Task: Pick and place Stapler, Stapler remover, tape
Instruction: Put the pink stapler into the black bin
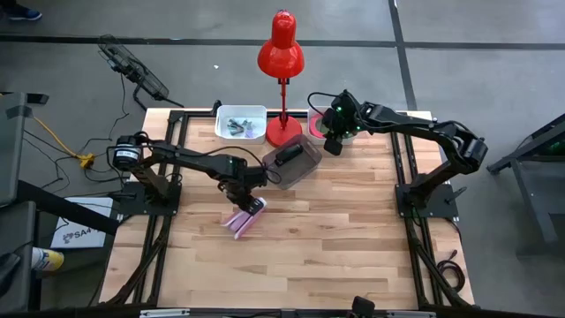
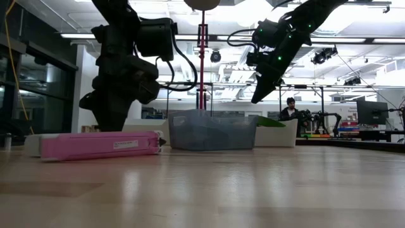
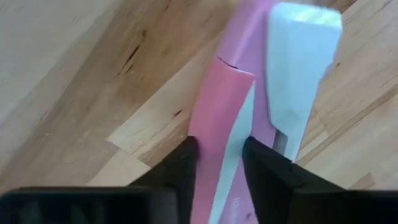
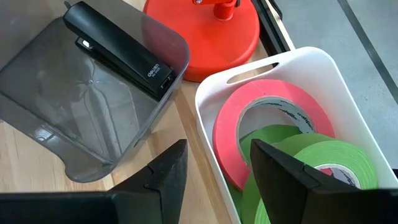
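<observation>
A pink stapler lies flat on the wooden table, left of centre. My left gripper comes down on it from above, shut on it; the left wrist view shows the stapler running between the two dark fingers. My right gripper hangs open and empty at the far right, above a white bin. That bin holds a pink ring of tape and green rings of tape. A black stapler lies in a grey see-through tray. My left gripper pinches the pink stapler by its two long sides between its two fingers, toward the end that lies farther from the table's near edge. The fingers point steeply down and lie across the stapler. The stapler rests level on the table.
A red desk lamp stands at the far edge, its base between a small white bin with small items and the tape bin. The grey tray sits just beyond the left gripper. Bare wood spreads toward the near edge.
</observation>
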